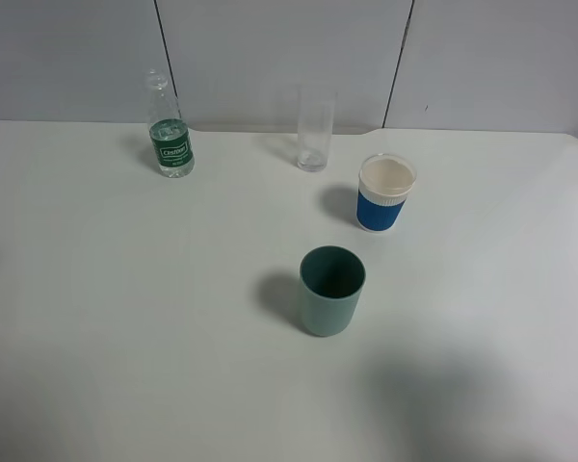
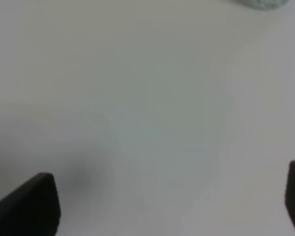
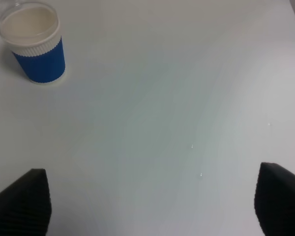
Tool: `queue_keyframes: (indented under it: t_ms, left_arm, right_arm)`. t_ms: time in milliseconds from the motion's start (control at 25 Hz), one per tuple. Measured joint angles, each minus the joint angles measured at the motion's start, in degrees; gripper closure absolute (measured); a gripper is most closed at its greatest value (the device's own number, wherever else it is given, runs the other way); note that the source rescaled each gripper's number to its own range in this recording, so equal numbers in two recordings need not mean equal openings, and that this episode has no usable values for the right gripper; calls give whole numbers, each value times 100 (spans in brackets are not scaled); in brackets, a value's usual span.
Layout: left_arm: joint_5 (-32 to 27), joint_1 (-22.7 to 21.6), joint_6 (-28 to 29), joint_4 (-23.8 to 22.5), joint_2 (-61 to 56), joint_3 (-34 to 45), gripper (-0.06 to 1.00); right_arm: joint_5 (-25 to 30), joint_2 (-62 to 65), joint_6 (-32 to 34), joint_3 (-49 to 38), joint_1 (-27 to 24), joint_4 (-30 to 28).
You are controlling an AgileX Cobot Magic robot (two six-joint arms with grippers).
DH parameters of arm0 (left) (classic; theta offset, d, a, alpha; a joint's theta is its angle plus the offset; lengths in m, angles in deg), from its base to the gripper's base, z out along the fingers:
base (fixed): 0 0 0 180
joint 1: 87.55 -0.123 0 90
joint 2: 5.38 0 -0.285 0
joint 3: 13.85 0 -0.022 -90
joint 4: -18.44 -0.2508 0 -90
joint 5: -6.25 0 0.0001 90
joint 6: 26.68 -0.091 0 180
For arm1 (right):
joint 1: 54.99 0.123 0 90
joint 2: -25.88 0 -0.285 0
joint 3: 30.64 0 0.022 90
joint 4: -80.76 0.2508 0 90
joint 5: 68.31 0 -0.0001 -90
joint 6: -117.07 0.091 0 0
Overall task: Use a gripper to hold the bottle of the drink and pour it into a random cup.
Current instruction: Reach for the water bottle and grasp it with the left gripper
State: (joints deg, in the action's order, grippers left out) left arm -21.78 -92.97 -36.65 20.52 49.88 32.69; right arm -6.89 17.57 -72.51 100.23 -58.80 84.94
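Fingers [image 2: 24,206] of the left gripper [image 2: 169,204] stood wide apart in the left wrist view, dark and blurred, with only the bare white table [image 2: 137,98] between them and nothing in their hold. The right gripper [image 3: 150,201] was spread just as wide, and its ribbed black fingers [image 3: 19,201] also held nothing. Only the wrist cameras showed the grippers, while the high camera alone took in all four containers. From there the bottle [image 1: 170,125] stood upright at the far left of the table, capless, with its green label facing the camera. How much drink it held could not be told. The teal cup [image 1: 331,289] stood upright near the middle of the table, nearer than the other containers and well apart from the bottle, and its dark green inside showed no contents. A tall clear glass [image 1: 314,135] stood at the far middle and looked see-through down to its base. To its right and a little nearer stood the blue-and-white cup [image 1: 385,192]. The right wrist view showed this cup more closely, with a pale, off-white inside, though whether that was liquid or only the lining could not be told. At the edge of the left wrist view lay a blurred pale-green shape [image 2: 268,3], too soft to identify.
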Motion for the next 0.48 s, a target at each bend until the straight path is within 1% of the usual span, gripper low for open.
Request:
queue_keyframes:
  t_ms: [240,360,400,480]
  left_arm:
    - [364,0,-45,24,744,0,11]
    - [611,0,-50,41,969,0,11]
    - [611,0,-50,41,969,0,11]
    - [893,108,-70,41,1159,0,12]
  right_arm:
    - [0,0,0,0,0,0]
    - [0,0,0,0,0,0]
    - [0,0,0,0,0,0]
    - [0,0,0,0,0,0]
